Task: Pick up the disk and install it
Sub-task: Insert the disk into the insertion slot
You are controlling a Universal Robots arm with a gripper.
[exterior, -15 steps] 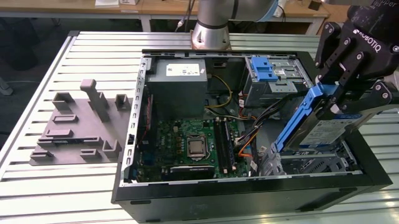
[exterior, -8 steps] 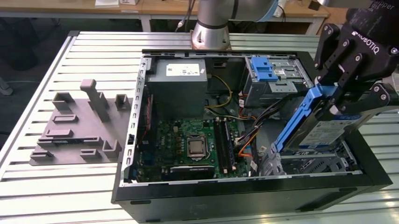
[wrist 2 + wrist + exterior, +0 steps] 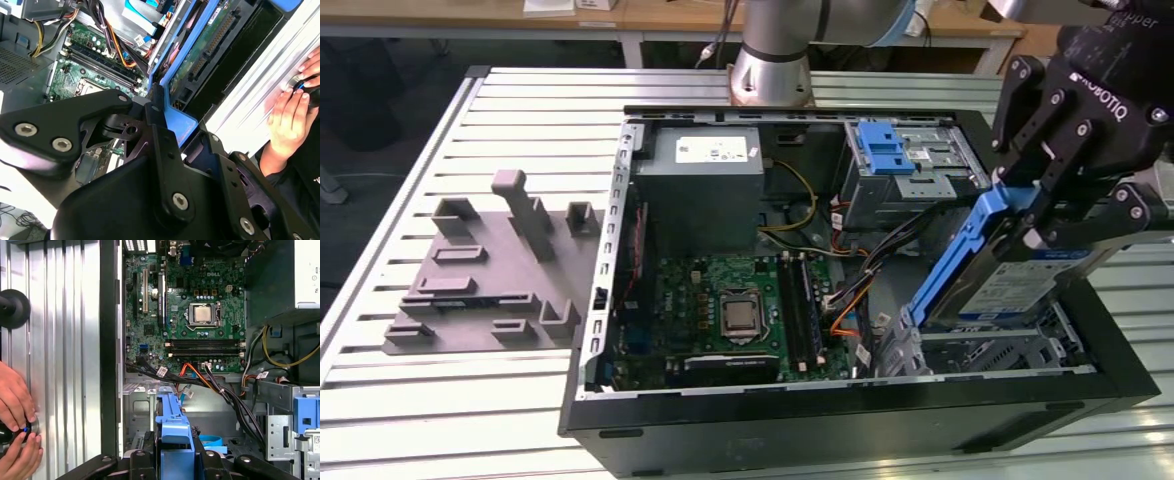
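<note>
The disk (image 3: 1003, 282) is a silver drive with blue rails. It hangs tilted on edge over the near right corner of the open computer case (image 3: 854, 420). My gripper (image 3: 1047, 218) is shut on its upper end, black fingers clamping the blue rail. Below the disk sits an open metal drive bay (image 3: 994, 352). In the second wrist view the disk's green circuit-board underside (image 3: 207, 47) faces the camera, and the gripper (image 3: 167, 117) pinches its blue rail. In the first wrist view the blue rail (image 3: 172, 426) stands between the fingers (image 3: 142, 460), above the bay floor.
Inside the case are the motherboard (image 3: 734, 310), a grey power supply (image 3: 707, 185), a silver cage with a blue latch (image 3: 901, 160) and loose cables (image 3: 854, 300). A grey fixture (image 3: 494, 270) lies at the exterior view's left. A person's hands (image 3: 17, 415) rest on the slatted table beside the case.
</note>
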